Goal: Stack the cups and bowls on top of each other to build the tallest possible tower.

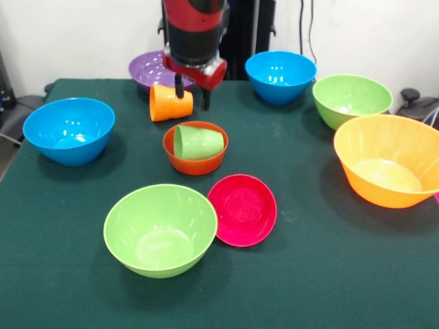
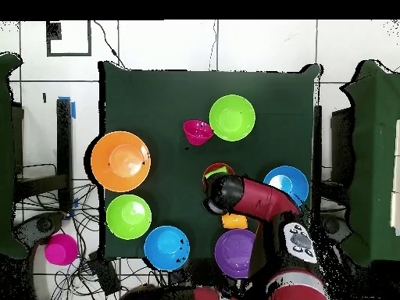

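Nearest sat a glossy light green plastic bowl [image 1: 160, 229] on the bench [image 1: 309, 274]. Jaws [image 1: 192, 97] hung parted beside the tipped orange plastic tumbler [image 1: 170, 103], gripping nothing.

One cup [image 1: 199, 142] lies tipped inside the small centre bowl [image 1: 195, 163]; another cup [image 1: 170, 102] lies just behind it on the counter [image 1: 309, 274].

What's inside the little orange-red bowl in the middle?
A light green cup lies on its side inside the small orange-red bowl, mouth facing left in the front view. The cup hides most of the bowl's bottom, so anything under it can't be seen.
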Controlling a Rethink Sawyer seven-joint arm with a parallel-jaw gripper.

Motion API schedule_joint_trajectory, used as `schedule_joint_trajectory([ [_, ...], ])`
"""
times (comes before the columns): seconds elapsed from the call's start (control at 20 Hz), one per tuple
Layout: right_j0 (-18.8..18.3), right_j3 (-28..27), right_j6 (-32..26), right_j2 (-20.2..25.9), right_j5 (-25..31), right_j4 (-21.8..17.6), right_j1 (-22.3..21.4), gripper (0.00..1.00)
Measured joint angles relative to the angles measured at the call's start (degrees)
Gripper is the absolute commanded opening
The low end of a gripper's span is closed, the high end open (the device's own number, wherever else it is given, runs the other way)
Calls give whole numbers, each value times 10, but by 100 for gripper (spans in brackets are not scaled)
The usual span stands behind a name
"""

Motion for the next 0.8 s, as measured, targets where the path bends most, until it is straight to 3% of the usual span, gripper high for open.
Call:
schedule_joint_trajectory([
  [0.2,-1,-2,0,8,45,-13,-31,100],
  [0.8,-36,-42,0,73,49,-91,-52,100],
])
